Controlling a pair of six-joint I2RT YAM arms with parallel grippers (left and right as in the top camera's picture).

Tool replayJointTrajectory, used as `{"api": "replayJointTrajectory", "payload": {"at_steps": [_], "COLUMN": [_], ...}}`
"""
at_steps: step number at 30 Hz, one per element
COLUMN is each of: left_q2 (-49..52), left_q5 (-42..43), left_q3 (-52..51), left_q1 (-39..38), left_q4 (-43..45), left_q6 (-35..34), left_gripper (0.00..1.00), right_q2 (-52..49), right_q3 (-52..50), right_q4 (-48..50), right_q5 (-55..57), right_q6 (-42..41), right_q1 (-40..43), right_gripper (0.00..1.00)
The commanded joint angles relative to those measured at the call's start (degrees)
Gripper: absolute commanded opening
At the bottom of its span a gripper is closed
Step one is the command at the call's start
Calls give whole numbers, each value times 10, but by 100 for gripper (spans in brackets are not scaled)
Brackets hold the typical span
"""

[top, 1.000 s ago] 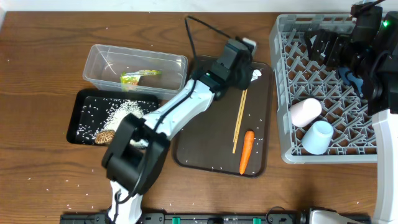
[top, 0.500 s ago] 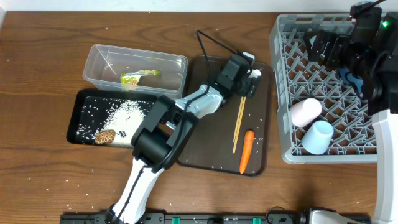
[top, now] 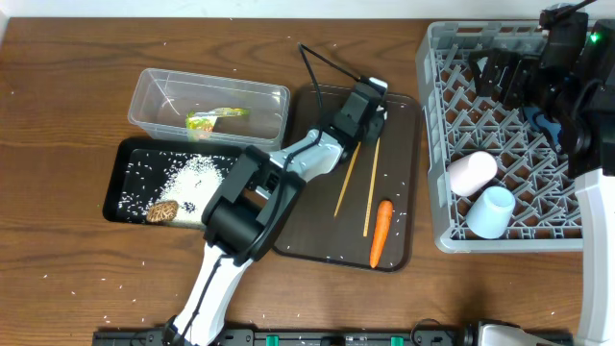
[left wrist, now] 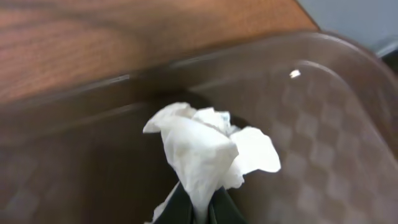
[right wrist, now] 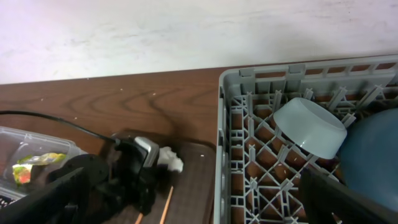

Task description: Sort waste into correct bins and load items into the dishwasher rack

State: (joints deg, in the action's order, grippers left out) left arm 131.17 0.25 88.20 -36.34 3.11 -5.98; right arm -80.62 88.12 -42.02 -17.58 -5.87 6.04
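Note:
A crumpled white tissue (left wrist: pixel 208 146) stands up from the far corner of the brown serving tray (top: pixel 317 226), with my left gripper (left wrist: pixel 200 202) shut on its lower part. From above, the gripper's body covers the tissue. Two wooden chopsticks (top: pixel 371 187) lie apart on the tray, and an orange carrot (top: pixel 381 234) lies near its front right. The clear tub (top: pixel 154 96) holds a yellow-green wrapper (top: pixel 213 118). On the black tray (top: pixel 120 154) are rice (top: pixel 192 173) and a brown lump (top: pixel 161 210). My right gripper (top: pixel 504 75) hangs open above the grey rack (top: pixel 432 144).
In the rack lie a pink cup (top: pixel 471 173), a light-blue cup (top: pixel 495 211), a small bowl (right wrist: pixel 311 127) and a blue dish (right wrist: pixel 373 149). A black cable (top: pixel 312 62) loops over the table behind the serving tray. Stray rice grains dot the wooden table.
My left gripper opened and then shut on the tissue at the tray's far corner. One chopstick has swung left, away from the other. The right arm has stayed put.

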Motion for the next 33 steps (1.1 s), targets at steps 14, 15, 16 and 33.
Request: {"api": "replayJointTrajectory", "payload": {"at_steps": [14, 15, 16, 33], "left_q2": [-299, -301, -302, -282], "left_q5": [-11, -29, -46, -97], "left_q3": [-1, -1, -1, -45], "left_q1": [58, 71, 83, 251], "left_q4": [-330, -368, -403, -472], "left_q6": [14, 0, -16, -93], "left_gripper": [6, 6, 6, 55], "right_q2": [-4, -4, -4, -4], "right_q3": [2, 2, 2, 2], "right_q4": [-3, -4, -5, -5], "right_q5": [-4, -4, -4, -9], "right_q6": [8, 8, 8, 8], "right_q1": [-1, -1, -1, -1], "right_gripper": [99, 99, 99, 99]}}
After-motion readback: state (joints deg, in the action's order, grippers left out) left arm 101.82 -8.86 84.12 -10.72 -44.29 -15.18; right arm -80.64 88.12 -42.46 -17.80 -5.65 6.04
